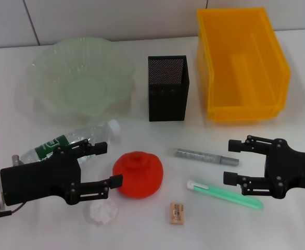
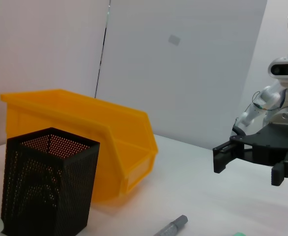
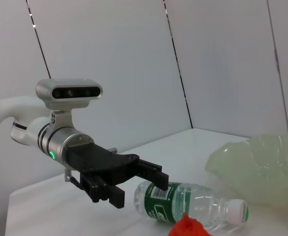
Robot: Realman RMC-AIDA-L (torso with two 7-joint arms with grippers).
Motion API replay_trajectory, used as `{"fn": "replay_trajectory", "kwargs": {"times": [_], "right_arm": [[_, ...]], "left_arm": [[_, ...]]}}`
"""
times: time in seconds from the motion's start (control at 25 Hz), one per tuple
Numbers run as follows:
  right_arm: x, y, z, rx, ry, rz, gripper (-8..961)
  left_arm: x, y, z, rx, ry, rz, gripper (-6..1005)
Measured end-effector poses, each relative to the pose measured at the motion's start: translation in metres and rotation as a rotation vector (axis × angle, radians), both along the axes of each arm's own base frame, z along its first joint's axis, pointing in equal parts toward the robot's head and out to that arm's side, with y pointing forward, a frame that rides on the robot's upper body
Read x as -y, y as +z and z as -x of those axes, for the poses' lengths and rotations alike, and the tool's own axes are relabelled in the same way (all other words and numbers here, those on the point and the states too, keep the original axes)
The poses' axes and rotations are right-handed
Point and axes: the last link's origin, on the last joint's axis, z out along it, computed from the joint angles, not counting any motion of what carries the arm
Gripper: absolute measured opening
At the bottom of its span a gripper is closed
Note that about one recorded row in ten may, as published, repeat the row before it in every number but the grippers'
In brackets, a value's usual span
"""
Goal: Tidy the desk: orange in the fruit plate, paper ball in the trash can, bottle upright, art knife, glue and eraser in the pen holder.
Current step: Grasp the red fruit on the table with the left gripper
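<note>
Head view: high, looking forward and down over whole surface point(image 1: 142, 234), both arms at left and right edges.

Left wrist view: low, near surface level, faces across toward robot's right; pen holder point(image 2: 45, 184) and yellow bin point(image 2: 100, 142) close, right gripper point(image 2: 249, 162) farther off.

Right wrist view: low, faces opposite way; left gripper point(image 3: 134, 184), bottle point(image 3: 193, 204), fruit plate point(image 3: 257, 167).

Shared: head view also covers pen holder point(image 1: 166, 88), bin point(image 1: 241, 62), bottle point(image 1: 69, 143), plate point(image 1: 79, 75), both grippers.

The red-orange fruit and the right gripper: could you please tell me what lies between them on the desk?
In the head view, between the red-orange fruit and the open right gripper lie a grey metallic art knife and a green pen-shaped glue stick.
</note>
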Motion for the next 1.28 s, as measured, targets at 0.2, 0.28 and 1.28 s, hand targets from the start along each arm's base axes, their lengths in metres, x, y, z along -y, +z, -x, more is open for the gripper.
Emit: {"fn": "replay_trajectory", "kwargs": {"times": [0.2,0.28,1.28], "right_arm": [[0.000,0.000,0.000,0.000,-0.001,0.000,792],[0.000,0.000,0.000,0.000,-0.001,0.000,792],[0.003,0.000,-0.003,-0.004,-0.008,-0.012,791]], "left_arm": [[0.000,0.000,0.000,0.001,0.000,-0.001,860],[0.000,0.000,0.000,0.002,-0.001,-0.001,859],[-0.017,-0.040,-0.013,-0.031,-0.040,-0.020,854]]}}
